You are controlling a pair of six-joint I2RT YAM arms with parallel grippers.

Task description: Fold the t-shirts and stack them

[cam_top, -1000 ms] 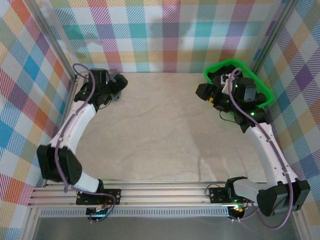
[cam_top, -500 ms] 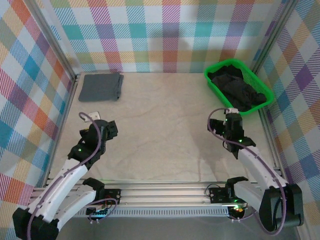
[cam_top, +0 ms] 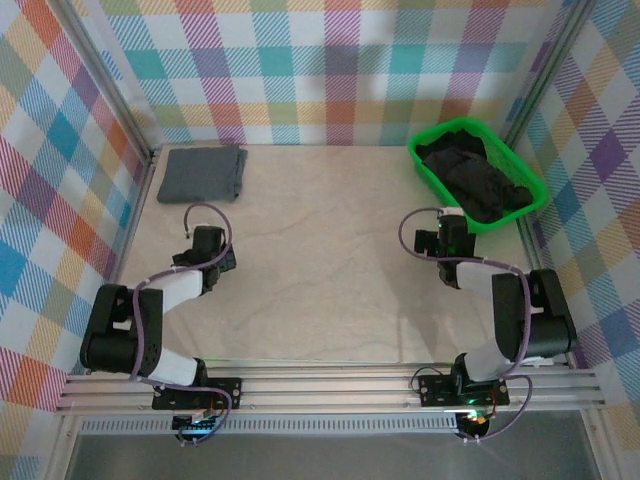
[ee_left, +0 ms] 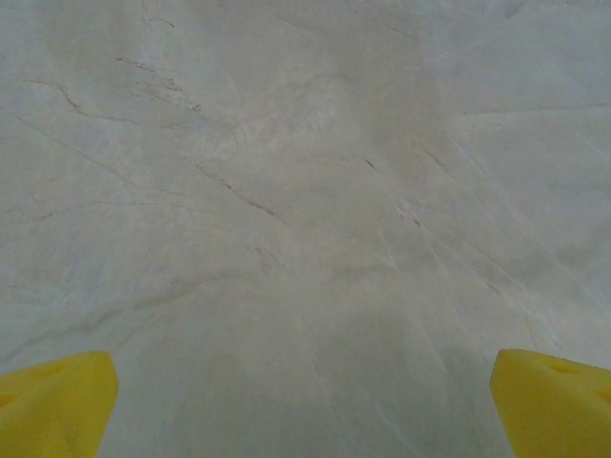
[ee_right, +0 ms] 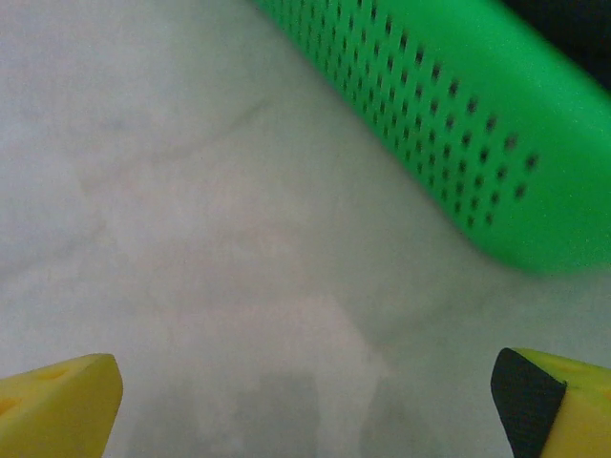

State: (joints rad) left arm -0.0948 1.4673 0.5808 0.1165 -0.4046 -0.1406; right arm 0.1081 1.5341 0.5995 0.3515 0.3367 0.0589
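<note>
green plastic, perforated with small holes, forms the basket [cam_top: 532,186] in the far right corner of the table [cam_top: 320,280], its long axis running diagonally from far left to near right. the dark t-shirts [cam_top: 480,180] lie crumpled inside it in one heap, with no clear direction or long axis to tell. the slate blue-grey t-shirt [cam_top: 202,173] lies flat and folded in the far left corner, well apart from the basket, a neat rectangle with its longer side running left to right along the far wall and a fold line near its right edge. plaid walls [cam_top: 300,70] close the table on three sides, and the broad middle between the two arms is bare marbled surface. the left end effector [cam_top: 207,243] sits low over the left part of the table, nearer than the folded shirt and apart from it; in the left wrist view its yellow fingertips [ee_left: 52,401] stand wide at the two lower corners with nothing between them. the right end effector [cam_top: 450,237] sits just beside the basket's near left wall, spread wide and holding nothing; in the right wrist view that wall crosses the upper right, with a sliver of dark cloth above its rim.
</note>
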